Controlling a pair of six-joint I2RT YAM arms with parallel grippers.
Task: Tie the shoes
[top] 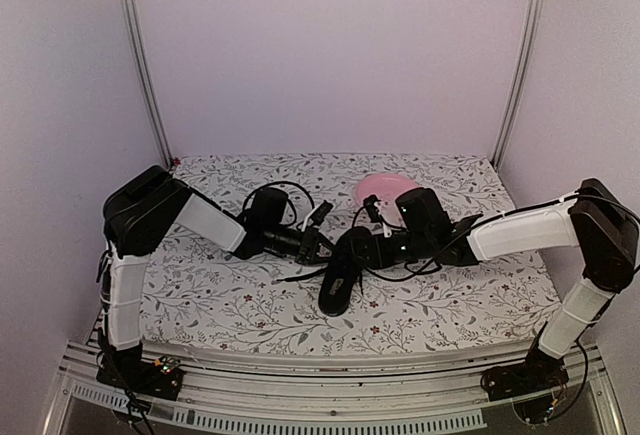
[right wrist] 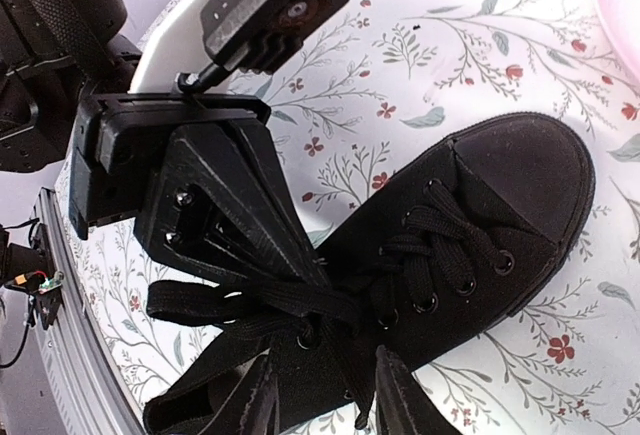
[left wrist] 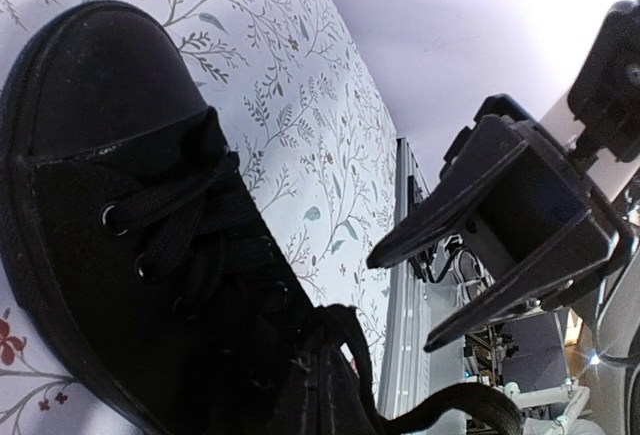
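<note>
- Top view: all-black low-cut canvas shoe (top: 343, 275) lies on floral-print cloth (top: 220, 305); left gripper (top: 320, 246) at its 10 o'clock, right gripper (top: 372, 251) at 2; lilac walls (top: 330, 55) behind.
- Left wrist: right gripper spread, 3 o'clock of shoe.
- Right wrist: left gripper pinches thin black lace (right wrist: 230, 301) at 9 o'clock.

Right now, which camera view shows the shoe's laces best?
Right wrist: the laces crisscross in clear close-up, loose ends spread out. Left wrist shows them darker and partly cropped; top external shows the shoe small, laces barely visible.
</note>
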